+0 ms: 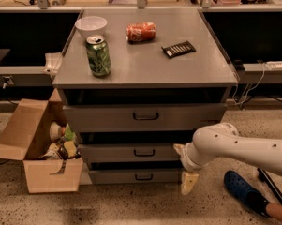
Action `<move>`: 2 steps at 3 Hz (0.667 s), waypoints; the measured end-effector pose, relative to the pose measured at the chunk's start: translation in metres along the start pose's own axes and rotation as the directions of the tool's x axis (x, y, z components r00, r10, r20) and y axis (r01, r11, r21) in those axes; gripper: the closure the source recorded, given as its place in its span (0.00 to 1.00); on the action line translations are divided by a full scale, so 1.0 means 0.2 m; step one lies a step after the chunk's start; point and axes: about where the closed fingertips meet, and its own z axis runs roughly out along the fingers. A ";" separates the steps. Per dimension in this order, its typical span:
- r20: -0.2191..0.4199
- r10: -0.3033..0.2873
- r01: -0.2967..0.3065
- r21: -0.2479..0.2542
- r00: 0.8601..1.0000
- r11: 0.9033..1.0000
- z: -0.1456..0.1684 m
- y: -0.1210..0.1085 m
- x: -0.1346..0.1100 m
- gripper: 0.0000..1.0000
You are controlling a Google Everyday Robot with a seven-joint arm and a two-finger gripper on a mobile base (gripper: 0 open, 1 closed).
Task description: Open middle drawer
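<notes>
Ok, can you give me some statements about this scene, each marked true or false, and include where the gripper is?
1. The green can stands upright on the cabinet top. True.
2. The red can stands upright. False: it lies on its side.
3. The gripper is on the handle of the middle drawer. False: it hangs low by the drawers' right end, away from the handle.
4. A cardboard box sits on the floor left of the drawers. True.
</notes>
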 end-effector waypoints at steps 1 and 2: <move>0.022 -0.064 0.063 0.054 0.998 0.997 0.09 -0.21 -0.02 0.00; 0.034 -0.059 0.057 0.055 0.998 0.997 0.16 -0.33 -0.03 0.00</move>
